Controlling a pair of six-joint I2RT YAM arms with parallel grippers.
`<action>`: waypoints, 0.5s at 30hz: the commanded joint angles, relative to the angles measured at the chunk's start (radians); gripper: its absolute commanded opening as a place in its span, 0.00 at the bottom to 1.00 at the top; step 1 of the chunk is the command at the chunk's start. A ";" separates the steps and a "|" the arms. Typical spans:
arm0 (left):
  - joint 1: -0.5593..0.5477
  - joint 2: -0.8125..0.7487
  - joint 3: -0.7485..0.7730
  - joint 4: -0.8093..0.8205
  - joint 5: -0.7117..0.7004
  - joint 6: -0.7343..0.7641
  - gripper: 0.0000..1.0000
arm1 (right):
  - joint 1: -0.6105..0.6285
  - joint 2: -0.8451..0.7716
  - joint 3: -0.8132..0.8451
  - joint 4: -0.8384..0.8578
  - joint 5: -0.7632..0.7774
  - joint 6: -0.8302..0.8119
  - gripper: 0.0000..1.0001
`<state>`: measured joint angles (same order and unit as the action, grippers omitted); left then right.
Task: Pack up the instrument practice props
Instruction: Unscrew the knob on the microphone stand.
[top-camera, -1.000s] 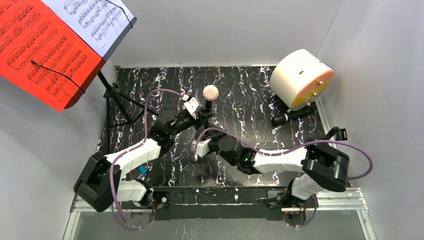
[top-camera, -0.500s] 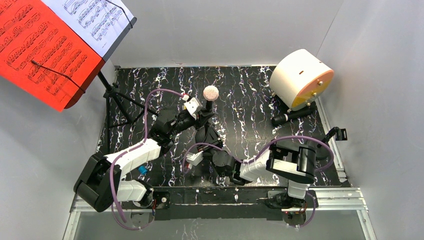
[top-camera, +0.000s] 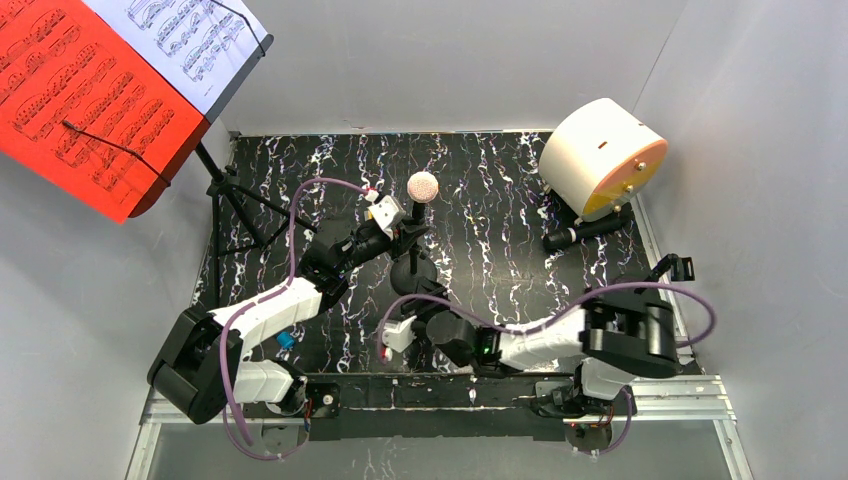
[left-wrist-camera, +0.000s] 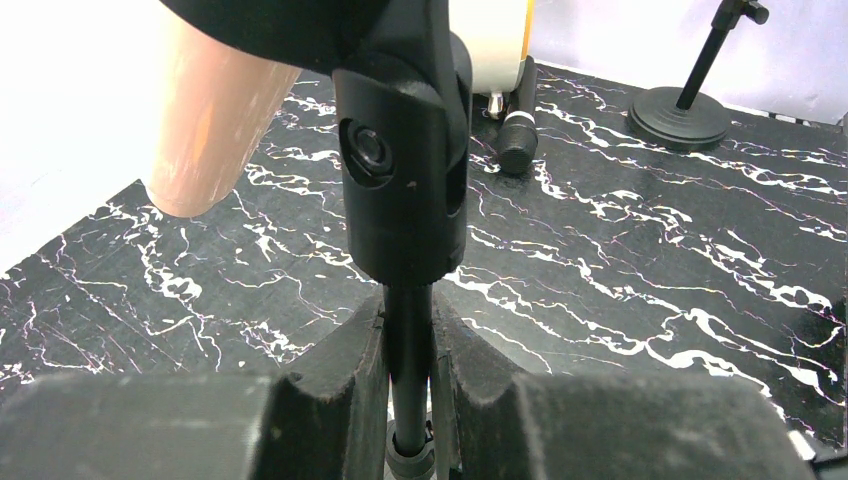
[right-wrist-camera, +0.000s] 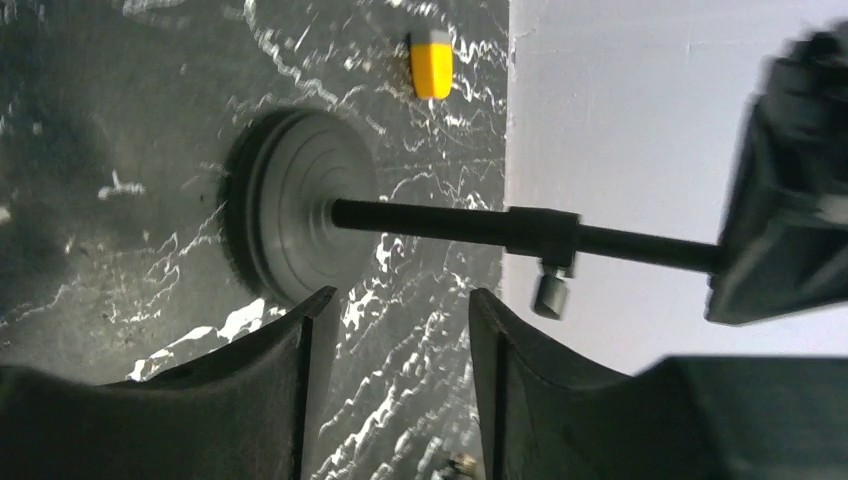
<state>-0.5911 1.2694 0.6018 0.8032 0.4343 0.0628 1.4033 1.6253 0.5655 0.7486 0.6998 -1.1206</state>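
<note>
The beige-headed microphone stands upright on its black pole, whose round base rests on the marble table. My left gripper is shut on that pole just below the clip, seen from above as the left gripper. My right gripper is open, a little short of the base, with nothing between its fingers. The black microphone lies by the white cylinder. A second round-based pole stands at the right. The music rack holds the red sheet and the white sheet.
The big white cylinder with an orange face sits at the back right. The rack's tripod legs spread over the table's back left corner. Grey walls close in both sides. The right arm lies low along the near edge.
My right gripper has opened and drawn back from the pole's base toward the near edge. The left gripper has stayed shut on the pole.
</note>
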 joint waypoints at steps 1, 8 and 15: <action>-0.006 -0.008 0.010 0.044 0.010 0.012 0.00 | -0.030 -0.163 0.048 -0.179 -0.113 0.392 0.61; -0.006 -0.010 0.010 0.044 0.013 0.009 0.00 | -0.237 -0.372 0.077 -0.314 -0.412 0.880 0.70; -0.006 -0.011 0.010 0.044 0.015 0.008 0.00 | -0.460 -0.436 0.074 -0.272 -0.685 1.275 0.75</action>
<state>-0.5911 1.2694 0.6018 0.8032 0.4347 0.0628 1.0325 1.2076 0.6067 0.4583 0.2256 -0.1593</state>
